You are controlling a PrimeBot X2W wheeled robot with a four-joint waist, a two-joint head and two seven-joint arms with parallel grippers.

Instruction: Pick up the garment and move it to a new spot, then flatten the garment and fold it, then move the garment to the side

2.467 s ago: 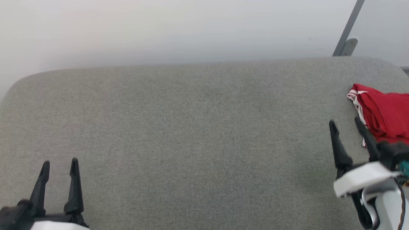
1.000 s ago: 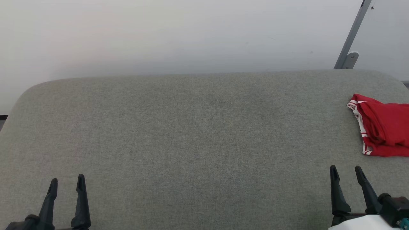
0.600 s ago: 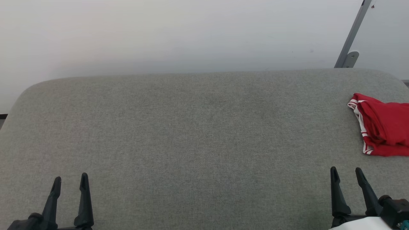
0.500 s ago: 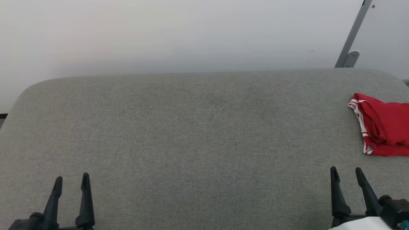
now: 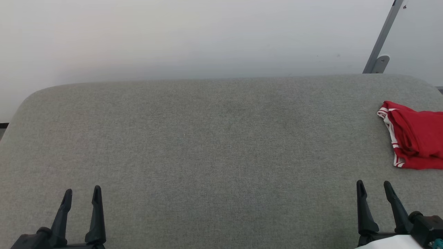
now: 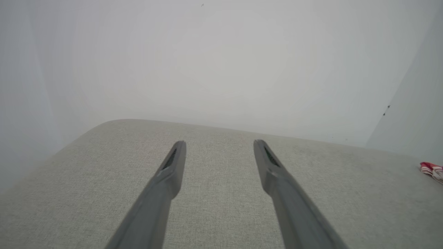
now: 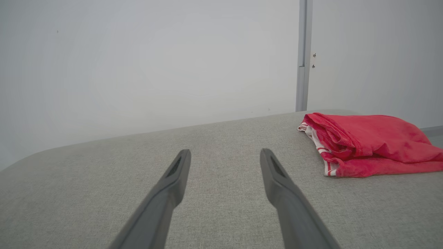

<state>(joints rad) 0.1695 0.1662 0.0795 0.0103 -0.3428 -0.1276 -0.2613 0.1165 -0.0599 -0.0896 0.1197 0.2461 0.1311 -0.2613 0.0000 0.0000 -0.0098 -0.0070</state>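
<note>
The garment (image 5: 415, 138) is a folded red bundle with white-striped trim along its left edge, lying at the right edge of the grey padded table (image 5: 214, 145). It also lies right of my fingers as the garment (image 7: 367, 143) in the right wrist view, and its tip shows as the garment (image 6: 432, 169) at the far right of the left wrist view. My right gripper (image 5: 373, 186) stands open at the lower right, nearer me than the garment and apart from it. At the lower left my left gripper (image 5: 82, 194) is open and holds nothing.
A pale wall rises behind the table. A grey metal post with a bracket (image 5: 380, 52) leans at the back right. The table's far corners are rounded, and its broad middle is bare grey fabric.
My right gripper has drawn back from beside the garment to the lower right, leaving the garment lying there. The left gripper has edged slightly to the right. The head camera shifted at first.
</note>
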